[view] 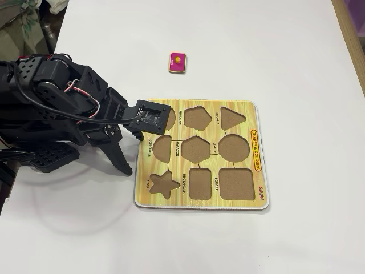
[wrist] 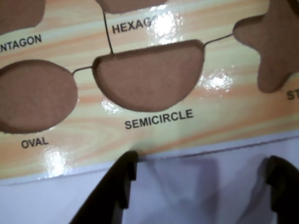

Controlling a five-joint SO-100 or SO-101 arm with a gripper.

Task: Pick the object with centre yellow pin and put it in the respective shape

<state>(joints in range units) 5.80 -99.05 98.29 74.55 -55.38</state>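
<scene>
Black arm reaches right in fixed view, gripper [view: 130, 157] angled down, its 2 fingers [wrist: 122, 179] spread apart, empty.

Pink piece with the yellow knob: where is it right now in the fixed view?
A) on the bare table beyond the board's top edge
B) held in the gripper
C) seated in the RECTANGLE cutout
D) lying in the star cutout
A: the pink piece lies on the white table above the puzzle board, clear of it, while the rectangle cutout is empty and the open gripper holds nothing.
</scene>
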